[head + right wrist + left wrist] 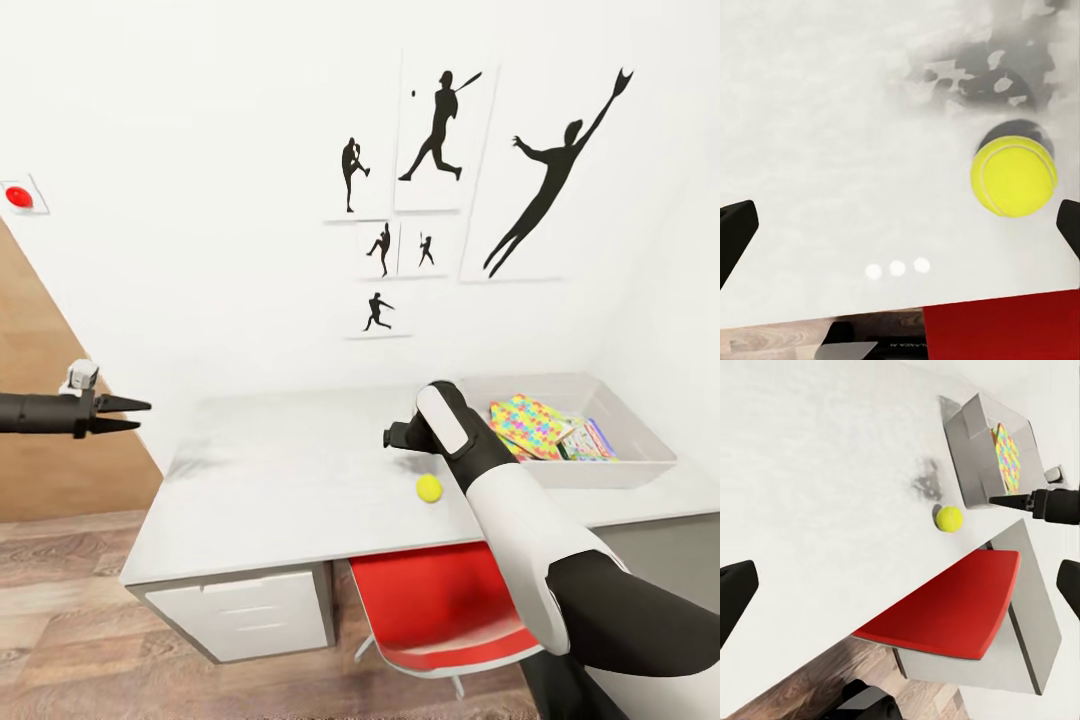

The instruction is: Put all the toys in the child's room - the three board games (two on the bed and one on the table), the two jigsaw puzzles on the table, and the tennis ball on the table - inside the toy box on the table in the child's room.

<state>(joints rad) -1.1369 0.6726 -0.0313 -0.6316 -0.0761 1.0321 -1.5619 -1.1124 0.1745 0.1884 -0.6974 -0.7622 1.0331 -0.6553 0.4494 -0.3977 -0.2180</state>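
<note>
One ball left on desk, right gripper hovering just beside it

One tennis ball [429,488] sat on the white desk [290,480], near its front edge, roughly mid-desk, clear of everything else. Right gripper [392,436] hung above the desktop just far-left of the ball, not touching it. In the right wrist view the ball [1013,175] lay off to one side, close to one fingertip [1069,222], not centred between the two; fingers were spread wide apart, nothing held. Blotchy grey shadow on the desktop just past the ball.

Toy box [640,440], grey, stood at the right far end of the desk, against the wall corner. Inside it: jigsaw puzzles [528,424], multicoloured pieces, tilted toward the left part of the bin; board games [582,440] just right of them, printed boxes, overlapping, count hard to tell. Left wrist view also caught the toy box [971,446] with colourful puzzle surface showing inside.

Left gripper [138,415] was held out at the left, off the desk's left edge, over the floor area, pointing right. Its fingers stood wide apart, empty; the left wrist view showed both tips at the frame edges with a wide gap.

Red chair [430,610] was tucked under the desk, below the ball. White drawer unit [245,612] under the desk's left end. Wood-plank floor [60,620] at left. Black athlete-silhouette pictures [440,130] on the white wall above the desk. Small red button plate [20,196] on the wall far left.
</note>
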